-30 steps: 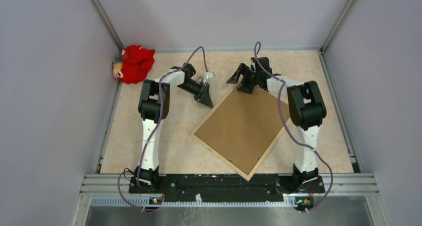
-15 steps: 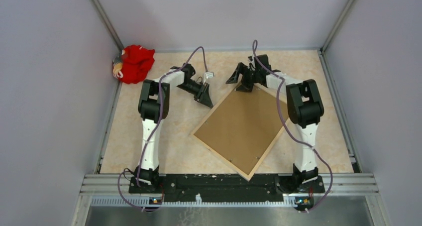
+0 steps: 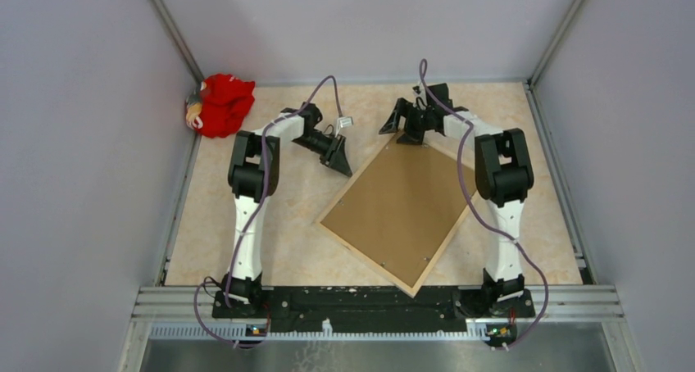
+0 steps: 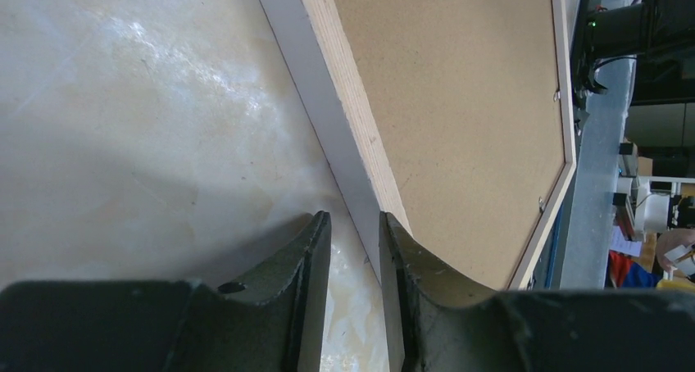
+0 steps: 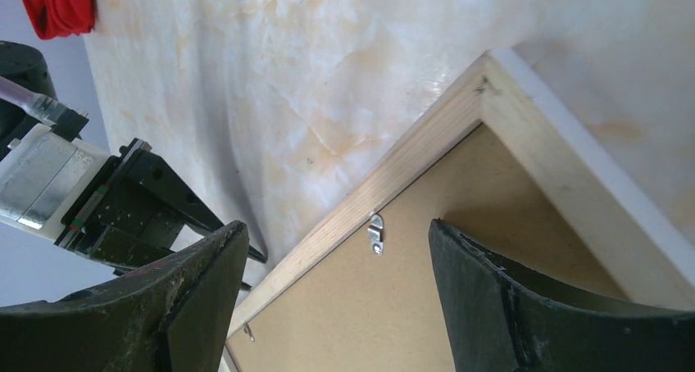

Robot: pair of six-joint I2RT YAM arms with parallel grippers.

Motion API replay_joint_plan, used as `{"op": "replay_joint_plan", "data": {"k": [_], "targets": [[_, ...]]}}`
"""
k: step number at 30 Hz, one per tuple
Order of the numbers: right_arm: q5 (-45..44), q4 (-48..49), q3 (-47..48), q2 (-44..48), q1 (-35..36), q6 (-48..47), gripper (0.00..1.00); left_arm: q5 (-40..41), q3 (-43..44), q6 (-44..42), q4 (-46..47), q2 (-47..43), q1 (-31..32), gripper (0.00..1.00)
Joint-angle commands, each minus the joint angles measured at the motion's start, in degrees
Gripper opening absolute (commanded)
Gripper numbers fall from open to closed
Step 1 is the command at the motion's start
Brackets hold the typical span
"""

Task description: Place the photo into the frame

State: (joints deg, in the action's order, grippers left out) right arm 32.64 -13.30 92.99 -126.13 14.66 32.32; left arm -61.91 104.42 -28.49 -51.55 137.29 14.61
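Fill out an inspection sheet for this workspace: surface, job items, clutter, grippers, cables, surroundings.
Surface: beige marbled tabletop, flat.
Job's things: frame lies back up, set diagonally across the middle, with the brown backing board in it; photo not seen.
Clutter: red cloth bundle in the far left corner, apart from the frame.
Grippers: left gripper low at the frame's left edge, jaws narrowly apart, grip cannot be told; right gripper open over the frame's far corner.
Cables: purple cables run along both arms and loop up near the wrists.
Surroundings: grey walls on three sides; metal rail at the near edge.
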Motion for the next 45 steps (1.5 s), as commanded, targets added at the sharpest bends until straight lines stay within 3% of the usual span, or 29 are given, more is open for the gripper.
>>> {"op": "replay_joint_plan", "data": {"k": [1,20,32,45], "targets": [[1.6,2.2,-0.6,0.7,-0.8,-0.3,0.81,1.5,3.9,3.2,2.6,1.6,0.3,0.37],[5.5,4.9,-3.2,-0.7,0.5,1.7,0.80,-0.3,12.2,11.1,8.8,7.2,3.0,0.54],[7.2,5.7,-3.3,-0.9,0.7,2.2,0.77,6.5,11.8,13.8,11.3,9.5,3.8,0.23],[8.5,5.7,-2.7,-1.6,2.2,2.7,0.76,5.8,9.3,13.8,12.4,8.6,3.8,0.17]]}}
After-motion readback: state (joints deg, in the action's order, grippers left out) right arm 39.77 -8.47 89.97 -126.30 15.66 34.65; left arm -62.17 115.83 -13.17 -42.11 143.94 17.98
